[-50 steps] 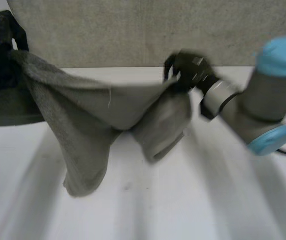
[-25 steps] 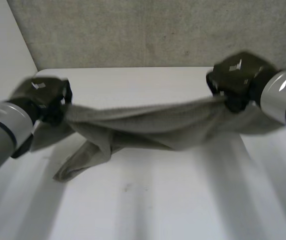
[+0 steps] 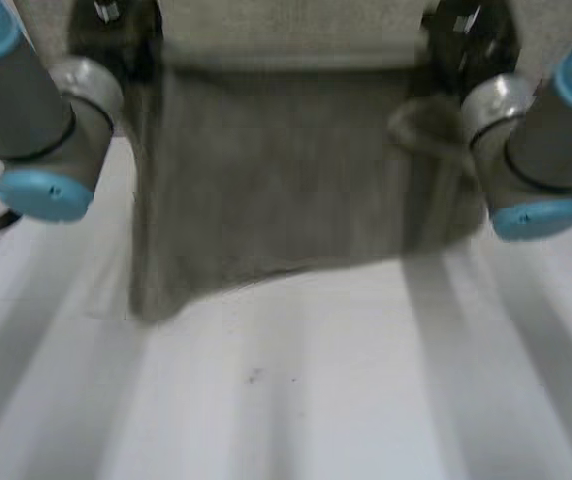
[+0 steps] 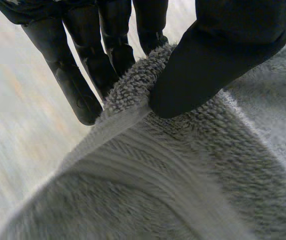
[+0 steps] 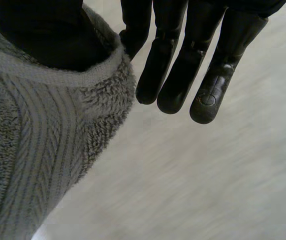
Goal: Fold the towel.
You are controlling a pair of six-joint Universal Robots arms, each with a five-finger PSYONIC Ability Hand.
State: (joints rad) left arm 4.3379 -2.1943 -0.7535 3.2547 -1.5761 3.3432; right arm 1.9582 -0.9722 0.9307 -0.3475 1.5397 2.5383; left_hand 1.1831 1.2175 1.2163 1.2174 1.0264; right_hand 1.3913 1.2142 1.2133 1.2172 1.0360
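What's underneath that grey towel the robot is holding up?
Bare white table shows below the towel's hanging lower edge. The towel, pinched at its upper corners by the left hand and right hand, hides whatever lies on the table behind it.

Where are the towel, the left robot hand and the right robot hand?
towel (image 3: 276, 180): head view, middle of the cloth.
left robot hand (image 4: 218, 55): left wrist view, thumb on the towel's edge.
right robot hand (image 5: 183, 65): right wrist view, a straight finger.
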